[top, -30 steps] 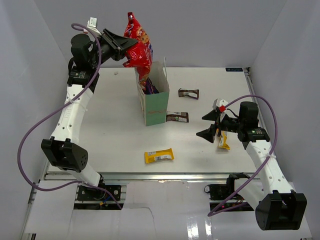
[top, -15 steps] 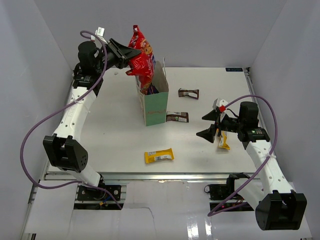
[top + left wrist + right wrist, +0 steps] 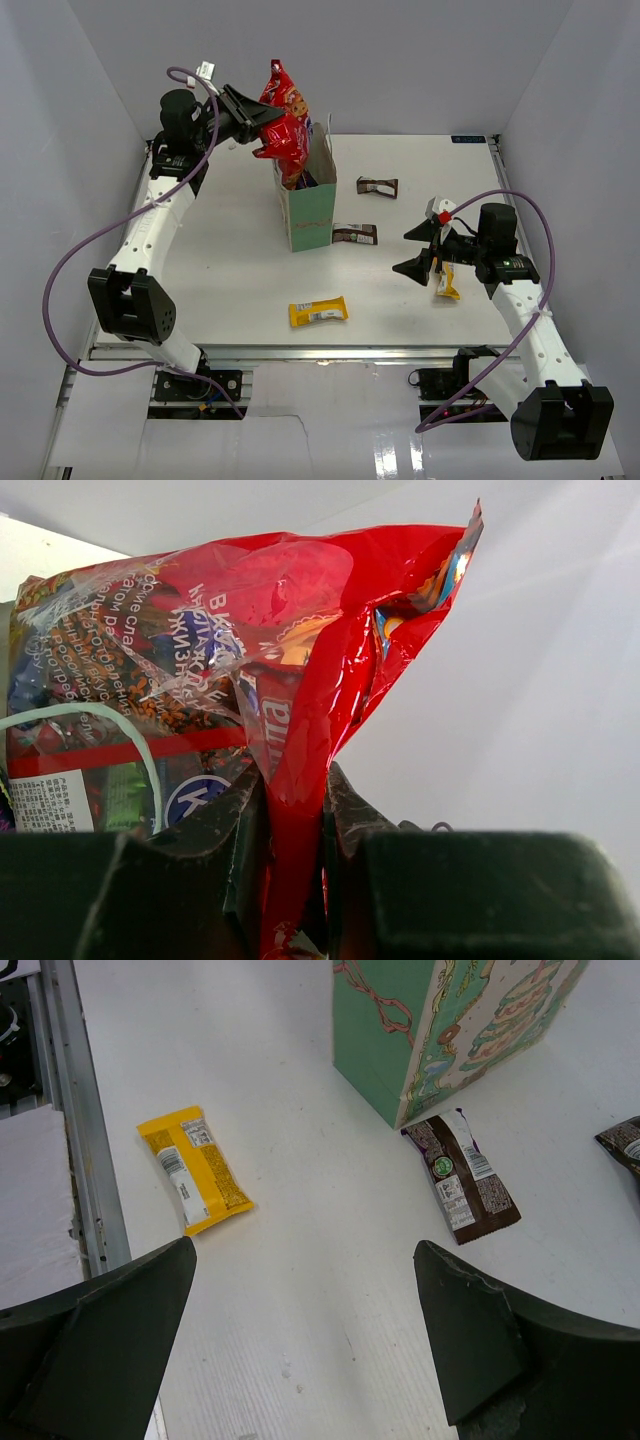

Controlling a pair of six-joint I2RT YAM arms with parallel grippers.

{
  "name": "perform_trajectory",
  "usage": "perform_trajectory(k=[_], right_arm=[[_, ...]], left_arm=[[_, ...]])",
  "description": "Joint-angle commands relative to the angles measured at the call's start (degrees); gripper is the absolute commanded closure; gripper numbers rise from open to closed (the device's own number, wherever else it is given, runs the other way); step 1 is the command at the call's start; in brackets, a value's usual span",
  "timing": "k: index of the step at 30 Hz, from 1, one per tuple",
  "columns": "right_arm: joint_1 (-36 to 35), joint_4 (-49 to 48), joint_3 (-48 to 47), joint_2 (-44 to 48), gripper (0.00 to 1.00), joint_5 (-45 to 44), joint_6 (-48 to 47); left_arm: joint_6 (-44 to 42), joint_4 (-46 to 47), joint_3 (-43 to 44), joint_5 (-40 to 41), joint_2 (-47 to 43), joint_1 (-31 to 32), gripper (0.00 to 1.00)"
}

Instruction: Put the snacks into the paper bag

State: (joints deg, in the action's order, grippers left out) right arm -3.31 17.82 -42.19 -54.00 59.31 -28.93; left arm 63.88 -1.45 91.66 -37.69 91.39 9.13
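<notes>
Left gripper pinches red packet over paper bag; next lower, release inside; right gripper jaws spread, idle

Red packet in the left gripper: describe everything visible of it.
The red packet is a glossy, crinkly foil bag with white lettering, blue and orange print and a barcode label. It hangs roughly upright in the air, one sealed corner pointing up. The left gripper is shut on a creased fold of it. Its lower end dips into the open top of the paper bag; contact inside is hidden.
</notes>
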Motion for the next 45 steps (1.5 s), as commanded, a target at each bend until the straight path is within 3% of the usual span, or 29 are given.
perform_trajectory(k=[1,4,7,8,14,20,37,45], right_arm=[[0.41,-1.74,0.18,0.03,0.05,1.07,0.01],[0.41,-1.74,0.18,-0.06,0.05,1.07,0.10],[0.50,-1.74,0.18,-0.06,0.05,1.07,0.01],[0.50,-1.74,0.18,-0.14,0.05,1.16,0.01],[0.50,-1.74,0.27,-0.32,0.05,1.07,0.01],[0.50,-1.74,0.27,-0.41,0.05,1.25,0.01],[0.50,-1.74,0.27,-0.67,0.05,0.99,0.10],[0.50,-2.27,0.36,-1.11,0.05,-0.07,1.15]], left_arm=[[0.55,8.39,0.72,-2.73,-4.21,0.02,1.00],[0.46,8.75,0.37,-3.70,-3.77,0.10,1.00],[0.20,8.75,-0.34,-4.23,-3.94,0.02,0.92],[0.11,8.75,-0.69,-4.23,-4.03,0.10,0.84],[-0.16,8.66,-0.96,-4.14,-4.29,0.02,0.56],[-0.77,8.13,-0.60,-4.06,-4.30,0.02,0.40],[-1.91,7.25,1.33,-3.79,-4.73,0.02,0.29],[-4.80,4.80,6.33,-2.56,-5.17,0.02,0.19]])
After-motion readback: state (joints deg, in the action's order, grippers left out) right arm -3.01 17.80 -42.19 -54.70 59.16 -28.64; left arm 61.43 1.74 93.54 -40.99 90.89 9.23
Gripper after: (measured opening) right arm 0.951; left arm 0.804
